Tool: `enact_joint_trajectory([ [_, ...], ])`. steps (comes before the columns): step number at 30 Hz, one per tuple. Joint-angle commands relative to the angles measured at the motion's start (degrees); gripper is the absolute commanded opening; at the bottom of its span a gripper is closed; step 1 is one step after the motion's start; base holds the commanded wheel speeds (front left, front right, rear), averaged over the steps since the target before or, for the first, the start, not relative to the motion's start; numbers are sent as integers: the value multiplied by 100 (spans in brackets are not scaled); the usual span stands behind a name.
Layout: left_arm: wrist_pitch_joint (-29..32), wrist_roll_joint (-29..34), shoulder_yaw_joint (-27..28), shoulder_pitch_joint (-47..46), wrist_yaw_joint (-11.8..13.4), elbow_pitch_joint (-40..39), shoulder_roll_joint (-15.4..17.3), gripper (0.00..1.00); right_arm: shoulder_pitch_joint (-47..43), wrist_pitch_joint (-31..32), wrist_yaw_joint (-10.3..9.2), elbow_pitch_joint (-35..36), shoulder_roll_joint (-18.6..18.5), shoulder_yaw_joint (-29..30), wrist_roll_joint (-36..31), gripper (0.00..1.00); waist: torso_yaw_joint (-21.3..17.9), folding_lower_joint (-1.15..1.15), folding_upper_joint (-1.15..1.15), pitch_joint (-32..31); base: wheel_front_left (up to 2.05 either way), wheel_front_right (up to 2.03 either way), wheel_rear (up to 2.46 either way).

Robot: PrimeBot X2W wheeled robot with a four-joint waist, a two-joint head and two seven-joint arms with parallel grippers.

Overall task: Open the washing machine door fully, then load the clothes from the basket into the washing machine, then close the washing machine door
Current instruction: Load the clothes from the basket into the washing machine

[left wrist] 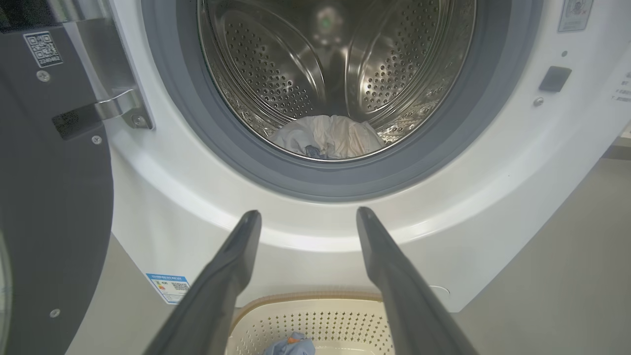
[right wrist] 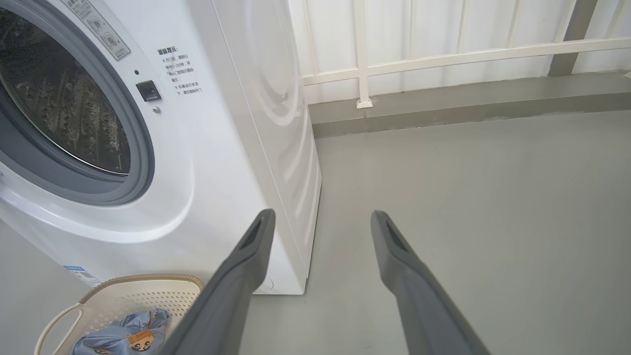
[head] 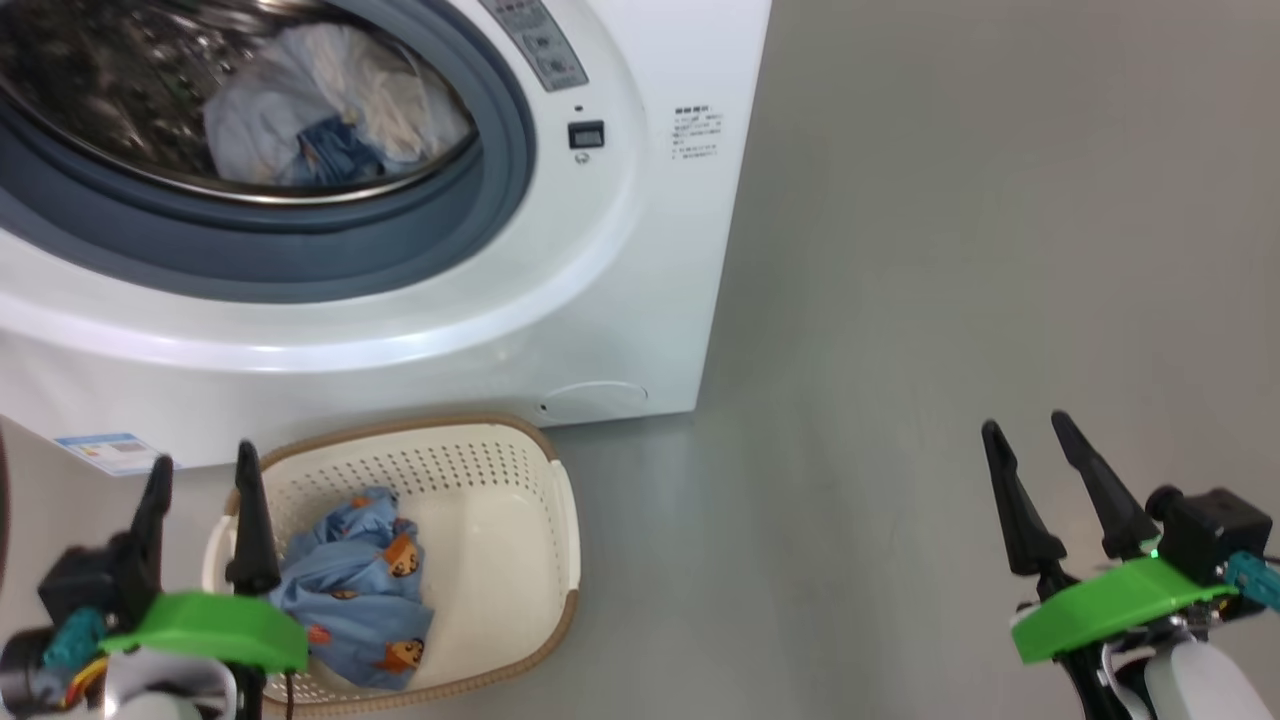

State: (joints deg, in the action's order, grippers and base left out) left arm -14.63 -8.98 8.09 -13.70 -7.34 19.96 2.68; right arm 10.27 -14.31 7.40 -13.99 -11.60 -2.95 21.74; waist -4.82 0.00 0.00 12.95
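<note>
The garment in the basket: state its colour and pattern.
The garment is light blue with orange cartoon prints; the head view shows it best.

I'm in a plain laundry area, not a kitchen or a lab: a white washer (head: 620, 250) stands on bare grey floor (head: 950, 250), a basket (head: 470, 470) before it, a white railing (right wrist: 362, 49) beside it.

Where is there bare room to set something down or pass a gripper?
Free: the floor right of the washing machine and basket, by the right gripper; the basket's right half. Crowded: its left half, blue garment near the left gripper; the drum, pale garment at its front.
</note>
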Motion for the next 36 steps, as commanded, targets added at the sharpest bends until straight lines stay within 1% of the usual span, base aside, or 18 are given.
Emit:
enact_joint_trajectory([
  [1,-37,-44,152,109,-14,-204,98,100,-122,-69,9,117,-84,-85,-45,100,107,0,0,-189,0,0,0],
  [8,-37,-96,178,761,-14,-557,54,100,-485,-69,9,130,-90,16,-33,100,148,0,0,-451,0,0,0],
  [17,-37,-130,204,1355,-14,-1027,24,100,-690,-69,9,185,-58,121,-25,100,180,0,0,-514,0,0,0],
  [30,-37,-272,118,1410,79,-1134,21,100,-616,-69,9,244,-54,114,-25,100,144,0,0,-391,0,0,0],
  [36,-37,-286,86,1342,114,-972,21,100,-530,-69,9,286,1,114,-35,100,151,0,0,-203,0,0,0],
])
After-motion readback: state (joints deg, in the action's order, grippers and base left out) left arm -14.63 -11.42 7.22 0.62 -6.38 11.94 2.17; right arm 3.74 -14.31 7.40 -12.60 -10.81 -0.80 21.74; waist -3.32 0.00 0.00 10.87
